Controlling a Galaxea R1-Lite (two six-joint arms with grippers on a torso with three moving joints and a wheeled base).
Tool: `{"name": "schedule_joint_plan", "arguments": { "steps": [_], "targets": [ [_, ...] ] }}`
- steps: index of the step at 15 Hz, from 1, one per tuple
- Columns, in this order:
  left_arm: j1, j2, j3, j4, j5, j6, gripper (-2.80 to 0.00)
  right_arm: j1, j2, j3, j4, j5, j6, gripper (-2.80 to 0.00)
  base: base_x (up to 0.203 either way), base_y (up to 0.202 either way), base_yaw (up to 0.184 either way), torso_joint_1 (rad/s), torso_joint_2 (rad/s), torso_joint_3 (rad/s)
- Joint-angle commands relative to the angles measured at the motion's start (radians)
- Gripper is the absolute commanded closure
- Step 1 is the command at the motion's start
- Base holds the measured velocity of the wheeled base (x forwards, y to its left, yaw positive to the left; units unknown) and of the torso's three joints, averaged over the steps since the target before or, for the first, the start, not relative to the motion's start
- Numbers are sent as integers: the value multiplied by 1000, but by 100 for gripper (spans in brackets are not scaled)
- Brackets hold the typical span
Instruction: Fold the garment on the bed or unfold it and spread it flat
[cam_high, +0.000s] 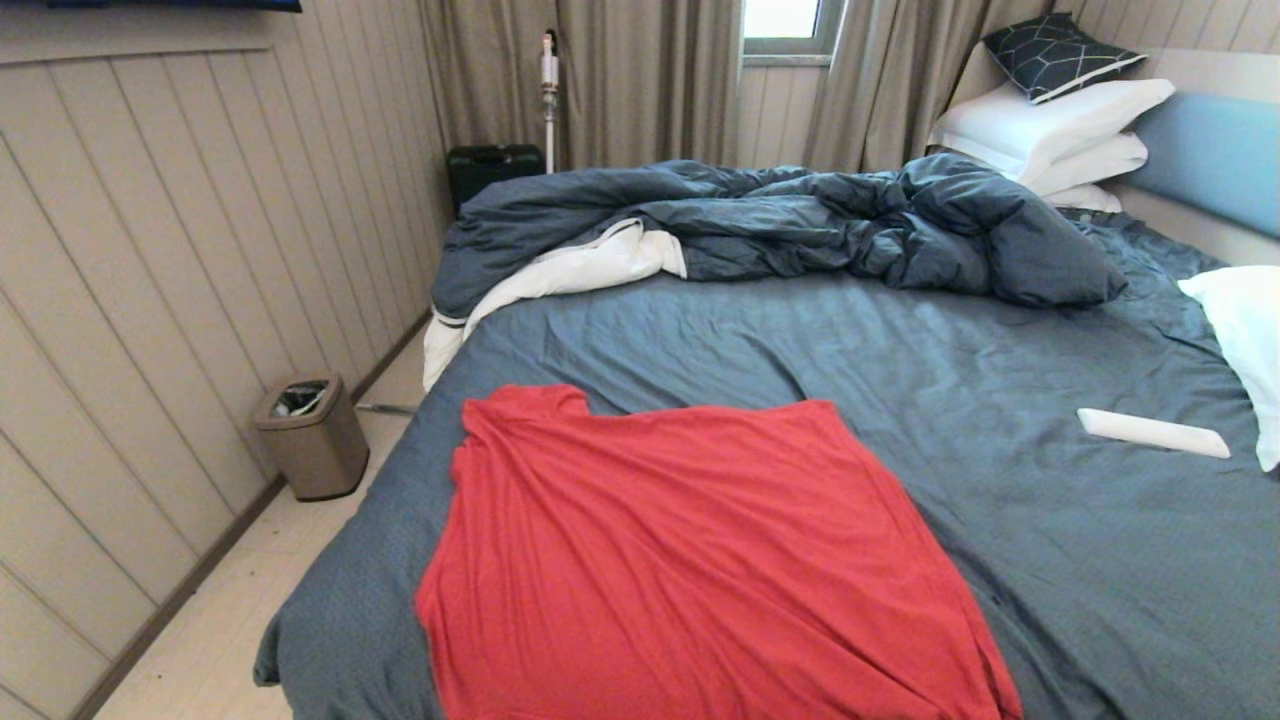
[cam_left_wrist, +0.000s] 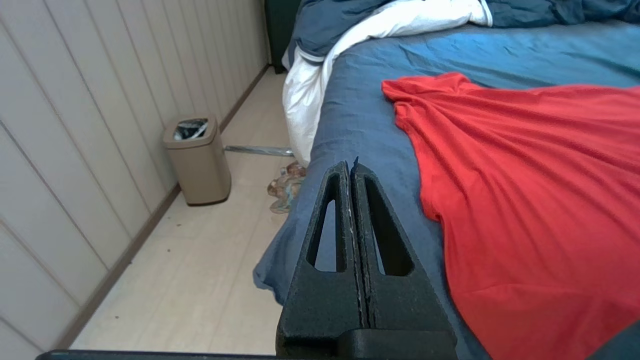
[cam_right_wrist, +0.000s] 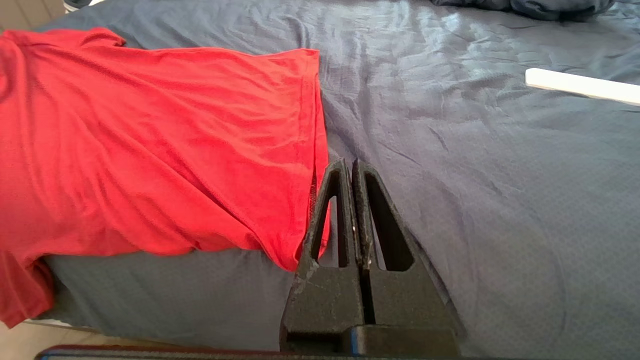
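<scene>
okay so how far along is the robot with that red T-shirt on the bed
Done: nothing clearly. The red T-shirt lies spread but wrinkled on the bed, one sleeve reaching the bed's edge. In hand: nothing; the left gripper and right gripper are both shut and empty, off the cloth. Left: the whole fold, or smoothing it flat.

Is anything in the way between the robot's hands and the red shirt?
Nothing visible is. The plain bright red T-shirt lies open on the slate-blue bed sheet. The shut left hand and shut right hand hang at the near edge. The slim white bar lies off to the right, apart.
</scene>
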Motion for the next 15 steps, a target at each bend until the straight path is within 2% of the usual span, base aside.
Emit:
{"name": "schedule_joint_plan", "arguments": {
  "steps": [1,15],
  "targets": [
    [1,0,0,-3,2,-17,0,0,1,0,0,0,0,0,0,0,0,0,0,0],
    [-1,1,0,-6,2,-31,0,-1,2,0,0,-3,5,0,0,0,0,0,0,0]
  ]
}}
